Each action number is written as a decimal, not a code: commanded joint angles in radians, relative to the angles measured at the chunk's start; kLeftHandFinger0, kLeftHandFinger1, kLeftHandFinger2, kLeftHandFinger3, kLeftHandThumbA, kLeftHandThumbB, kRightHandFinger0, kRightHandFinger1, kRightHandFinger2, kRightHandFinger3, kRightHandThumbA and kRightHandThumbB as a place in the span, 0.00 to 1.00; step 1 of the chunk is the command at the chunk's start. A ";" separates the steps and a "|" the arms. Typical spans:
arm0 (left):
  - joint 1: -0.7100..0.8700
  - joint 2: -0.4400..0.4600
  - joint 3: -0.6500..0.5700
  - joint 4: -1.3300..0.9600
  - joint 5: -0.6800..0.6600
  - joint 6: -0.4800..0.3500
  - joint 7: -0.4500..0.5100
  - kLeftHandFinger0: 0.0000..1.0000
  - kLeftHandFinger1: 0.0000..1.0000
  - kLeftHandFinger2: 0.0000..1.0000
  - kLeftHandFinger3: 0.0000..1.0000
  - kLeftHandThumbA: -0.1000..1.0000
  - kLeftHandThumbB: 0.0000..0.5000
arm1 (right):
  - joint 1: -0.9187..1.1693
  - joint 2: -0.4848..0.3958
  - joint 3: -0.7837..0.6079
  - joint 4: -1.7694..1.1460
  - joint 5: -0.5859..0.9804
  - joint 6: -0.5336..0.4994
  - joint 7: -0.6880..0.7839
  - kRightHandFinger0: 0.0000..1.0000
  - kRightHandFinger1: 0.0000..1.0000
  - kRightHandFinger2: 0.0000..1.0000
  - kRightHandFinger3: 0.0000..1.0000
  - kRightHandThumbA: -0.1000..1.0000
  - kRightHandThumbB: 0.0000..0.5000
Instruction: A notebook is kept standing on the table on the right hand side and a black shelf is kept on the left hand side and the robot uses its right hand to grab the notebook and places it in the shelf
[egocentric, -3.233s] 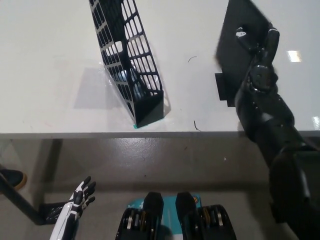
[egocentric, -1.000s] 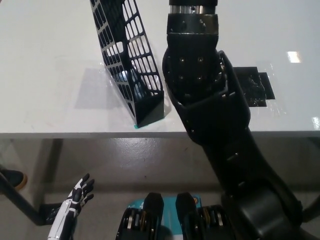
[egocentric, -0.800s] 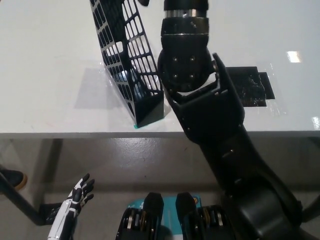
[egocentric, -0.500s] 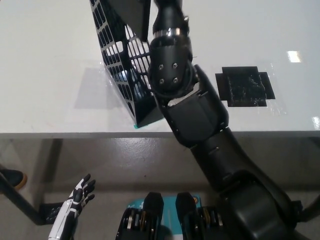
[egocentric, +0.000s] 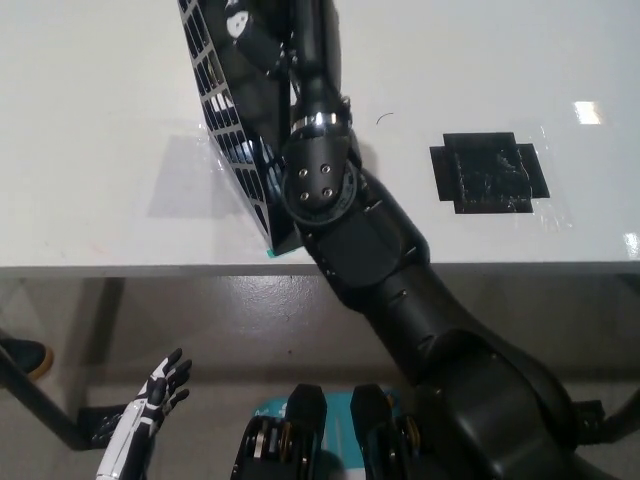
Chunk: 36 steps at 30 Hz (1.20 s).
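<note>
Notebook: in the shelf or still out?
In. The notebook sits between the shelf walls, the right hand on its top.

Blocking most of the shelf (egocentric: 222, 130) from sight: the black right arm, lying across its near end and right wall. Running off the top edge: the shelf's upper part. Merging into the dark slot: the notebook (egocentric: 262, 95), black on black, outline too unclear to trace. Barely showing at the top edge: the right hand (egocentric: 262, 30), grip impossible to judge. Getting cropped at the bottom edge: the left hand (egocentric: 158, 393), wrist downward.
</note>
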 joint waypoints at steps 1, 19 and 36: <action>-0.011 0.017 -0.002 -0.030 0.008 0.000 -0.012 1.00 1.00 1.00 1.00 1.00 0.23 | -0.101 0.020 -0.007 0.033 0.020 -0.133 -0.056 0.00 0.13 0.65 0.70 0.00 0.24; -0.005 0.015 -0.002 -0.041 0.002 0.010 -0.018 1.00 1.00 1.00 1.00 1.00 0.23 | -0.062 -0.014 0.082 -0.038 0.011 -0.089 0.128 1.00 1.00 1.00 1.00 1.00 0.97; -0.010 0.009 0.006 -0.023 0.003 -0.011 -0.010 1.00 1.00 1.00 1.00 1.00 0.19 | -0.038 -0.211 0.028 -0.840 0.014 0.155 0.306 1.00 1.00 1.00 1.00 1.00 0.87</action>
